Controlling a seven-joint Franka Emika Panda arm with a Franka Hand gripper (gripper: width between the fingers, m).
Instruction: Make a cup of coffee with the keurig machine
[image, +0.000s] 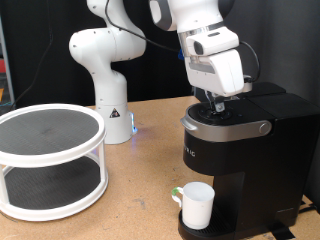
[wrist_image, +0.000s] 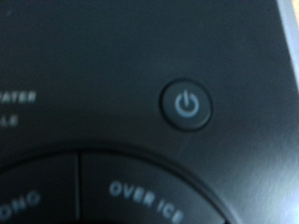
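The black keurig machine (image: 240, 150) stands at the exterior view's right, lid down. The white cup (image: 196, 205) sits on its drip tray under the spout. My gripper (image: 213, 103) is pressed down close on the machine's silver-trimmed top; its fingers show below the hand. The wrist view shows only the machine's black top panel from very near: a round power button (wrist_image: 188, 103) with a blue-lit symbol, and the edge of a button marked OVER ICE (wrist_image: 145, 201). No fingers show there.
A white two-tier round rack (image: 48, 160) stands at the exterior view's left. The arm's white base (image: 110, 110) is behind it. The wooden table (image: 140, 200) lies between rack and machine.
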